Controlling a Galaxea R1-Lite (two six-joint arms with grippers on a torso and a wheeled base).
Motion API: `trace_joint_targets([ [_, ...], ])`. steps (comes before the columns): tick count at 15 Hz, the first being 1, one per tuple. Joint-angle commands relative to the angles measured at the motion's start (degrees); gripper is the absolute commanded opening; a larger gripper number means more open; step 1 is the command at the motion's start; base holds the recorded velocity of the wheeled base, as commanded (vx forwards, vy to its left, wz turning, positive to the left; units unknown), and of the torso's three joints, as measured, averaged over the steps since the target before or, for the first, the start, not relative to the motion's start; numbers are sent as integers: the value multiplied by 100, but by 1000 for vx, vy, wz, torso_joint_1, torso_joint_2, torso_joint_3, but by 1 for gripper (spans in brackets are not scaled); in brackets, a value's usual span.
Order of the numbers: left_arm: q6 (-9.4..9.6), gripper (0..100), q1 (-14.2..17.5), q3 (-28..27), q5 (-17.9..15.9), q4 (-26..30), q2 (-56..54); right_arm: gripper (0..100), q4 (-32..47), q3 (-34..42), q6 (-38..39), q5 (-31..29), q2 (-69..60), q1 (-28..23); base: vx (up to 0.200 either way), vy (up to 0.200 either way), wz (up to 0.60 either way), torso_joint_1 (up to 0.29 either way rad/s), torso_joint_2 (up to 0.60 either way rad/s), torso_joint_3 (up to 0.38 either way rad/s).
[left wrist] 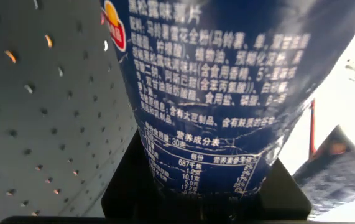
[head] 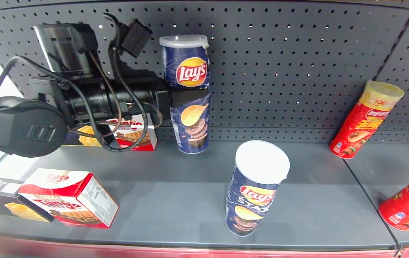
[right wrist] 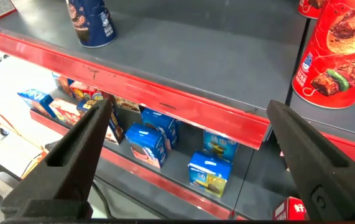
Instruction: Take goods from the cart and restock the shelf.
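Note:
A tall blue chip can (head: 189, 71) is held upright in front of the pegboard at the back of the grey shelf (head: 161, 193). My left gripper (head: 187, 96) is shut on its middle from the left. In the left wrist view the can (left wrist: 214, 93) sits between the dark fingers (left wrist: 130, 183). Whether its base touches the shelf I cannot tell. A second blue chip can (head: 255, 186) stands nearer the front edge and also appears in the right wrist view (right wrist: 90, 22). My right gripper (right wrist: 196, 168) is open and holds nothing, in front of the shelf's red front lip (right wrist: 165, 93).
Red-and-white wafer boxes lie at the front left (head: 70, 197) and back left (head: 134, 134). A red chip can (head: 365, 120) leans on the pegboard at the right; another (head: 408, 204) stands near the right front. Blue boxes (right wrist: 149, 143) stand on the lower shelf.

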Motion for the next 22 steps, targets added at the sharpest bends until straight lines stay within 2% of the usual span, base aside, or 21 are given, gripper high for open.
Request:
trace_joint_targets([
  [1, 24, 0, -32, -175, 28, 159, 339, 100, -2, 0, -6, 1, 18, 3, 0, 0, 0, 0, 0, 0],
  [3, 147, 0, -208, -711, 521, 1073, 427, 100, -2, 0, 3, 1, 18, 3, 0, 0, 0, 0, 0, 0],
  [4, 296, 0, -243, -939, 565, 1196, 550, 100, -2, 0, -6, 1, 18, 3, 0, 0, 0, 0, 0, 0],
  [5, 454, 0, -243, -1150, 565, 1188, 708, 100, -2, 0, -6, 1, 18, 3, 0, 0, 0, 0, 0, 0],
  [7, 639, 0, -243, -1467, 556, 1170, 972, 100, -2, 0, -6, 1, 18, 3, 0, 0, 0, 0, 0, 0],
  [8, 885, 0, -261, -1634, 477, 1047, 1191, 100, 7, 0, -6, 1, 18, 3, 0, 0, 0, 0, 0, 0],
  [9, 929, 0, -261, -1660, 239, 880, 1297, 100, -2, 0, -6, 1, 18, 3, 0, 0, 0, 0, 0, 0],
  [11, 911, 0, -279, -1616, -15, 493, 1455, 100, -2, 0, 3, 1, 18, 3, 0, 0, 0, 0, 0, 0],
  [15, 894, 0, -402, -1537, -24, 221, 1587, 100, -2, 0, 3, 1, 18, 3, 0, 0, 0, 0, 0, 0],
  [20, 938, 0, -402, -1440, -24, 221, 1631, 100, 7, 0, 3, 1, 18, 3, 0, 0, 0, 0, 0, 0],
  [22, 903, 0, -358, -1370, -86, -192, 1771, 100, -2, 0, 3, 1, 18, 3, 0, 0, 0, 0, 0, 0],
])
